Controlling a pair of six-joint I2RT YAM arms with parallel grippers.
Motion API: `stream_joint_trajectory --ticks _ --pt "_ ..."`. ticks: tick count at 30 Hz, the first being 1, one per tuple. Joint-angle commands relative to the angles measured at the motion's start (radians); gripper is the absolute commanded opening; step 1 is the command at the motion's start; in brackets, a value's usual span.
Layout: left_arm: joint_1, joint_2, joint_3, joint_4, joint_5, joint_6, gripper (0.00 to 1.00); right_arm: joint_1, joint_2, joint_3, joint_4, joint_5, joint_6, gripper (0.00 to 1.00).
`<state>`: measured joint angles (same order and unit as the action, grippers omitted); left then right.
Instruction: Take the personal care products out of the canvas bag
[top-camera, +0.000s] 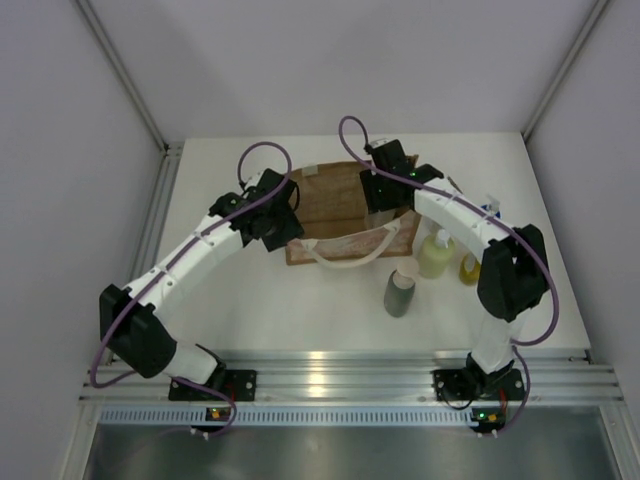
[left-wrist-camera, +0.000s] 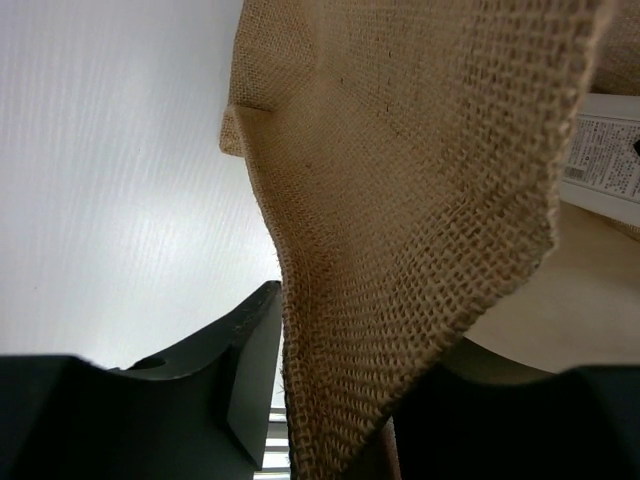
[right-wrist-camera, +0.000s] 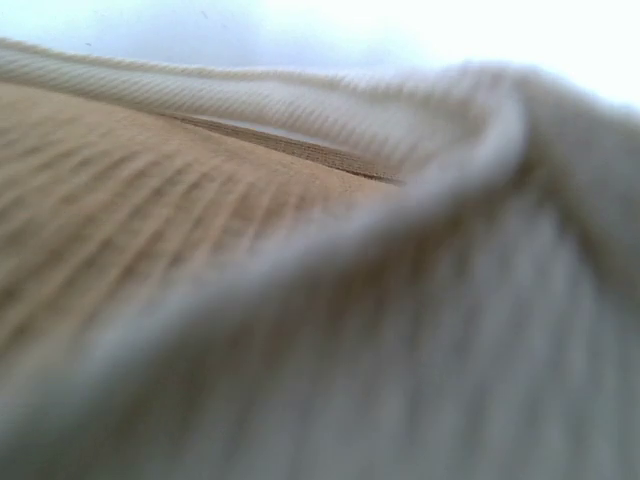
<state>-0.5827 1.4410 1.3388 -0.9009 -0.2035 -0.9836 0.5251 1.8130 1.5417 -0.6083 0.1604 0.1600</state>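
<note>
The brown canvas bag (top-camera: 335, 195) lies mid-table, its white rope handle (top-camera: 350, 260) toward me. My left gripper (top-camera: 283, 222) is at the bag's left edge; in the left wrist view it (left-wrist-camera: 340, 400) is partly open around a fold of the woven cloth (left-wrist-camera: 420, 200). A white printed item (left-wrist-camera: 605, 160) shows inside the bag. My right gripper (top-camera: 385, 205) is down at the bag's right end, its fingers hidden. The right wrist view shows only blurred rope handle (right-wrist-camera: 400, 300) and cloth (right-wrist-camera: 150, 200). Outside the bag stand the grey cylinder (top-camera: 400, 290), the pale-yellow bottle (top-camera: 436, 255) and the amber bottle (top-camera: 469, 268).
A small white and blue item (top-camera: 490, 205) stands at the right behind my right arm. Grey walls close the table's far side and both sides. An aluminium rail (top-camera: 330, 380) runs along the near edge.
</note>
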Motion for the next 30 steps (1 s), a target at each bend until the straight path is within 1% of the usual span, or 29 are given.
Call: stream_joint_trajectory --ticks 1,5,9,10,12,13,19,20,29,30 --pt "0.006 0.007 0.045 -0.006 -0.025 0.017 0.49 -0.013 -0.115 0.115 0.006 -0.033 0.015 0.00" --pt "0.009 0.007 0.049 -0.006 -0.027 0.019 0.54 -0.013 -0.132 0.165 -0.027 -0.061 0.019 0.00" --pt "0.012 0.004 0.051 -0.006 -0.027 0.022 0.61 -0.011 -0.142 0.201 -0.050 -0.088 0.019 0.00" --pt "0.014 -0.001 0.051 -0.006 -0.028 0.020 0.66 -0.013 -0.145 0.207 -0.053 -0.093 0.019 0.00" --pt "0.015 -0.008 0.049 -0.006 -0.033 0.022 0.72 -0.013 -0.152 0.221 -0.062 -0.101 0.022 0.00" --pt "0.015 -0.014 0.053 -0.006 -0.036 0.022 0.77 -0.011 -0.156 0.227 -0.065 -0.110 0.024 0.00" --pt "0.024 -0.031 0.082 -0.007 -0.022 0.063 0.87 -0.007 -0.159 0.308 -0.131 -0.140 0.030 0.00" --pt "0.026 -0.042 0.086 -0.010 -0.023 0.068 0.99 -0.004 -0.161 0.334 -0.140 -0.140 0.030 0.00" --pt "0.027 -0.117 0.141 -0.030 -0.085 0.115 0.99 0.018 -0.195 0.471 -0.271 -0.157 0.041 0.00" --pt "0.027 -0.134 0.143 -0.030 -0.100 0.120 0.98 0.016 -0.208 0.478 -0.278 -0.192 0.044 0.00"
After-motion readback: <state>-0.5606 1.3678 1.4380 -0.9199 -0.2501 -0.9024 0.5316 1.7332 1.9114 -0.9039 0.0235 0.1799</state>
